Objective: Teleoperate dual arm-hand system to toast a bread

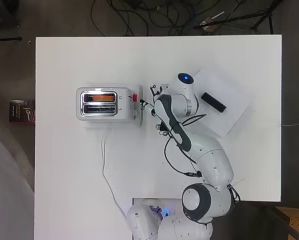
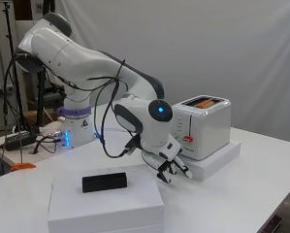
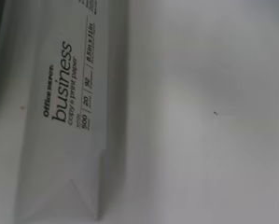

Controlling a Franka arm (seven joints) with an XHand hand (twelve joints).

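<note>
Sitting on a flat white pack (image 2: 217,160) toward the left side of the worktop (image 1: 64,190), about midway along it, the toaster (image 1: 105,103) has bread (image 1: 100,97) already down in one slot, its orange-brown top showing just below the rim. The hand (image 2: 171,166) hangs just off the toaster's lever end, below the red lever (image 2: 187,139) and clear of it, fingers loosely curled and holding nothing. The lever is probably the thing to work: small, stiff and sprung, already at the bottom of its slot, so only to be lifted from below with a fingertip. The toaster looks light for its size with smooth, slippery sides (a sideways shove might slide it on the pack), so force should go upward. Bread is soft and crumbly, but needs no further handling. A black block (image 2: 104,182) lies on a second white pack (image 2: 105,206) near the right edge.
</note>
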